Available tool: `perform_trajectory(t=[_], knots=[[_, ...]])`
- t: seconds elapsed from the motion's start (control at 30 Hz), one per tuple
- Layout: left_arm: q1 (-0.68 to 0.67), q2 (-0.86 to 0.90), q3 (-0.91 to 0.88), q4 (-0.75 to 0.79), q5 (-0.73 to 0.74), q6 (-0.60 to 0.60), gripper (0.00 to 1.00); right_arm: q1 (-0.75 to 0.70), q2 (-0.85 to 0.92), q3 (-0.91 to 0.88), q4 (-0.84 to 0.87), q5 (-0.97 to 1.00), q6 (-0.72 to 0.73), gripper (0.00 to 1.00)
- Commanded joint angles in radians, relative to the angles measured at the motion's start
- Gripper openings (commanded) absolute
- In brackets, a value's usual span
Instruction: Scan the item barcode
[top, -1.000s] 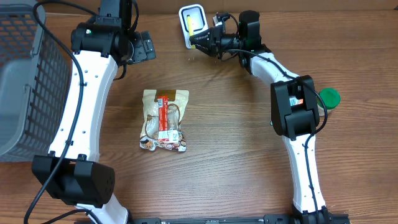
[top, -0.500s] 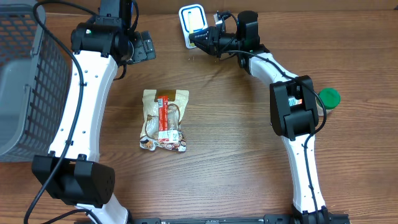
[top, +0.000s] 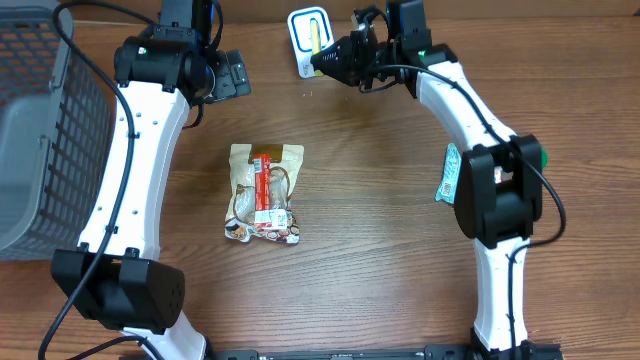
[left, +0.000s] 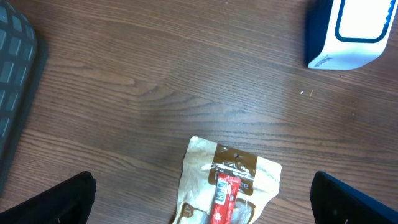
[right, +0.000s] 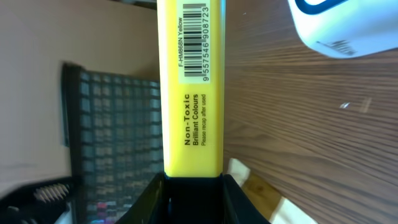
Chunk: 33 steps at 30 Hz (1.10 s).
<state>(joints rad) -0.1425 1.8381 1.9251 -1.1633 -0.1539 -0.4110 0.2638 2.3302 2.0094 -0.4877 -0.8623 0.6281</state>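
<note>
The right gripper is clamping the yellow highlighter and holding it across the white-and-blue scanner at the table's far edge, with its barcode label facing the wrist camera. The left gripper is hanging with jaws spread wide and gripping nothing.

highlighter yellow | scanner white, blue-edged | basket grey grid | table brown woodgrain

Yellow highlighter printed "F-HM868N Yellow", barcode number 9557546908723, "Non-Toxic Brilliant Colours"
</note>
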Motion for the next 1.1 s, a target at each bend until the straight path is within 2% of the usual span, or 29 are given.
perform_trajectory(t=[0.0,0.17,0.37,0.5,0.67,0.9,1.07], knots=[[-0.002,-0.026,0.021,0.0,-0.006,0.015,1.0,0.027,-0.087,0.008,-0.104,0.175,-0.303,0.04],[-0.002,-0.026,0.021,0.0,-0.006,0.015,1.0,0.063,-0.126,0.008,-0.322,0.358,-0.558,0.04],[-0.002,-0.026,0.021,0.0,-0.006,0.015,1.0,0.117,-0.126,0.008,-0.554,0.676,-0.702,0.04],[-0.002,-0.026,0.021,0.0,-0.006,0.015,1.0,0.148,-0.126,0.006,-0.661,0.818,-0.708,0.04],[-0.002,-0.026,0.021,0.0,-0.006,0.015,1.0,0.156,-0.125,0.003,-0.743,0.828,-0.708,0.04],[-0.002,-0.026,0.02,0.0,-0.006,0.015,1.0,0.156,-0.125,-0.027,-0.749,0.847,-0.698,0.04],[-0.002,-0.026,0.021,0.0,-0.006,0.015,1.0,0.169,-0.131,-0.034,-0.768,0.912,-0.581,0.04]])
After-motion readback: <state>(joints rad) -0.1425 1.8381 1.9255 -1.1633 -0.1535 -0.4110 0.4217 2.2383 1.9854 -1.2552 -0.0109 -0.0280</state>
